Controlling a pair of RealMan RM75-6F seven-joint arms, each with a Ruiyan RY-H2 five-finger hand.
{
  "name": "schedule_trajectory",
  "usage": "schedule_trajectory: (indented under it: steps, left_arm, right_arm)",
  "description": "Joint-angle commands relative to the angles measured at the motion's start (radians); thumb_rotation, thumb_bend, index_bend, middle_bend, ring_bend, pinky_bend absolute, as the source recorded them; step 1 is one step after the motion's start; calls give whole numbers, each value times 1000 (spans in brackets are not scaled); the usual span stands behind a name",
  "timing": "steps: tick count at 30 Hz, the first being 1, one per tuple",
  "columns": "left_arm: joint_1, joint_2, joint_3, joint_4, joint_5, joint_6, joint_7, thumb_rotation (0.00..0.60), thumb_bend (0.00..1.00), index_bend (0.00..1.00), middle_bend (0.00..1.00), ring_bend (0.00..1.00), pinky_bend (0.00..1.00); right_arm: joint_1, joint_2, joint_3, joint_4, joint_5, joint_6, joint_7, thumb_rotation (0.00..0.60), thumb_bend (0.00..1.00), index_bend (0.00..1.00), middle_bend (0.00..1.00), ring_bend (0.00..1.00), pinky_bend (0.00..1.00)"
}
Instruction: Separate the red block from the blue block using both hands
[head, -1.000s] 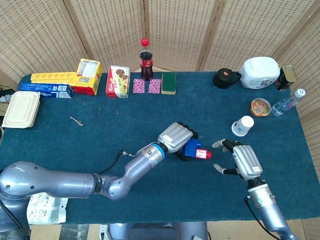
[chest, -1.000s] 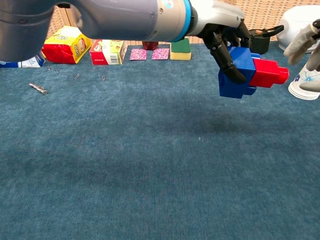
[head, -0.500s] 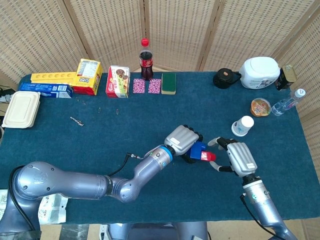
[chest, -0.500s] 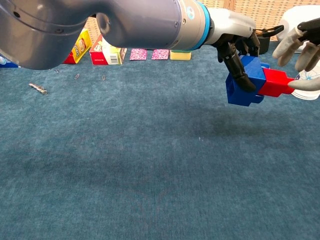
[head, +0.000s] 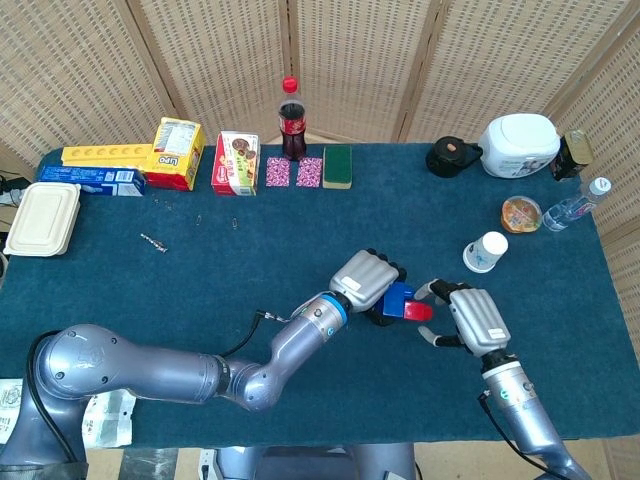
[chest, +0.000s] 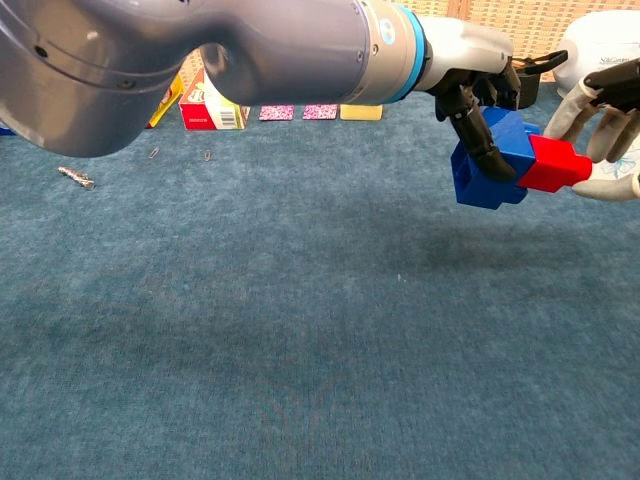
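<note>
The blue block (head: 398, 298) (chest: 492, 160) and the red block (head: 418, 312) (chest: 549, 163) are joined and held above the table. My left hand (head: 365, 282) (chest: 470, 70) grips the blue block from above, with dark fingers (chest: 480, 140) wrapped over its front. The red block sticks out to the right. My right hand (head: 472, 320) (chest: 600, 130) reaches for it from the right. One of its fingers is above the red block's outer end and the thumb lies under it, not yet closed on it. The other fingers are spread.
A paper cup (head: 486, 252) stands just behind the right hand. A snack tub (head: 521, 213) and a water bottle (head: 576, 207) are at the far right. Boxes (head: 236, 162), a cola bottle (head: 291, 120) and a sponge (head: 337, 166) line the back edge. Small screws (head: 152, 241) lie at the left.
My right hand has moved left and brought its fingers in around the red block's end. The left hand with both blocks has shifted slightly right, towards it.
</note>
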Motion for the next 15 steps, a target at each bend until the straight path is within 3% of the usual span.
schedule_trajectory:
  steps: [1, 10, 15]
  left_arm:
    - [-1, -4, 0, 0, -1, 13, 3, 434, 333, 494, 391, 301, 274]
    - [-5, -20, 0, 0, -6, 45, 15, 429, 332, 494, 391, 302, 274]
    - [-6, -23, -5, -1, -10, 46, 15, 426, 331, 494, 391, 302, 274]
  right_arm:
    - [4, 6, -4, -9, 9, -8, -13, 600, 295, 386, 390, 456, 402]
    - [30, 5, 8, -41, 54, -23, -72, 598, 298, 395, 389, 457, 405]
    - [45, -2, 16, -53, 91, -30, -105, 600, 321, 459, 397, 468, 416]
